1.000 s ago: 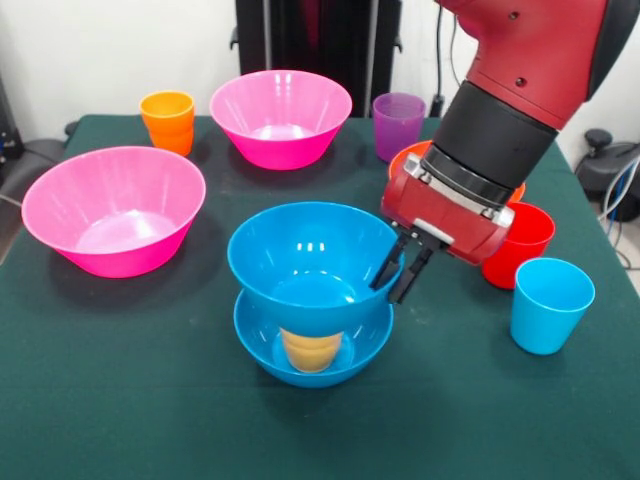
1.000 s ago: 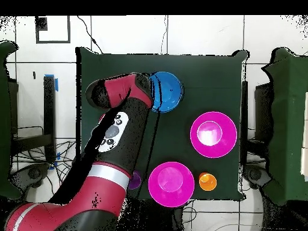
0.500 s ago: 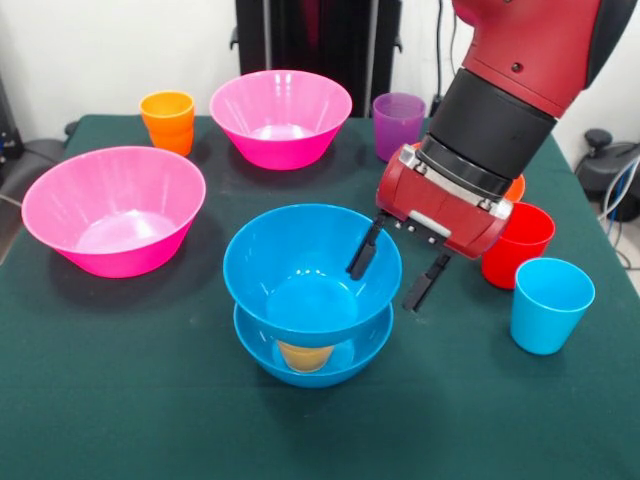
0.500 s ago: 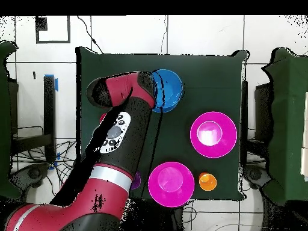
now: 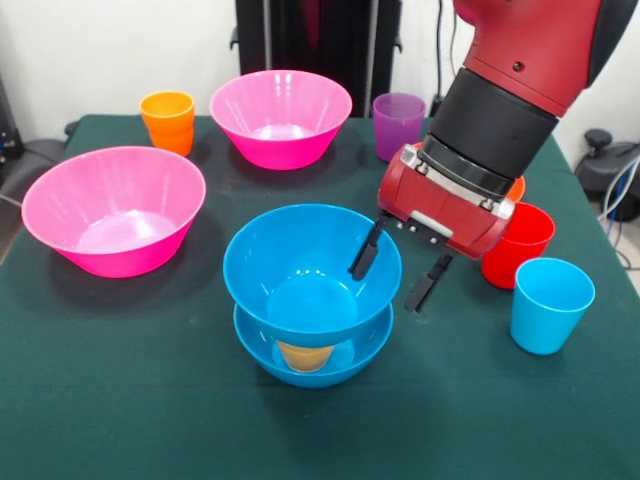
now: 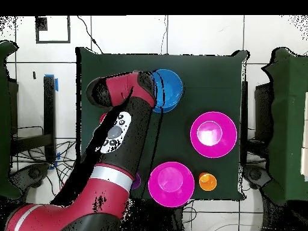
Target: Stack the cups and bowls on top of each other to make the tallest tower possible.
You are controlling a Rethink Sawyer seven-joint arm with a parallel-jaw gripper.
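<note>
The tower [image 5: 312,300] stands at the near middle of my dark green cloth-covered table [image 5: 120,400]: a glossy blue plastic bowl [image 5: 310,350] at the bottom, a yellow plastic cup [image 5: 305,354] standing inside it, and a second blue plastic bowl [image 5: 300,275] resting on top. My red and black arm [image 5: 520,80] comes down at the stack's right, and the tool [image 5: 392,272] hangs with its two dark fingers [image 5: 365,255] spread apart, one inside the upper bowl's right rim, the other outside it; they hold nothing.

Right of the tower, the light blue plastic tumbler [image 5: 549,305] stands upright and alone, with the red plastic tumbler [image 5: 516,244] just behind it and partly hidden by the arm. A sliver of the shallow orange-red plastic bowl [image 5: 516,188] shows beyond that. The purple plastic tumbler [image 5: 398,125] stands at the far side, beside one large pink plastic bowl [image 5: 281,117], and the orange plastic tumbler [image 5: 168,121] stands farther left. The second large pink plastic bowl [image 5: 113,208] sits open-side up on the left, well apart from the tower.

From overhead, the arm covers much of the table's left; the top blue bowl [image 6: 168,90], both pink bowls and the orange tumbler [image 6: 207,181] remain visible.
</note>
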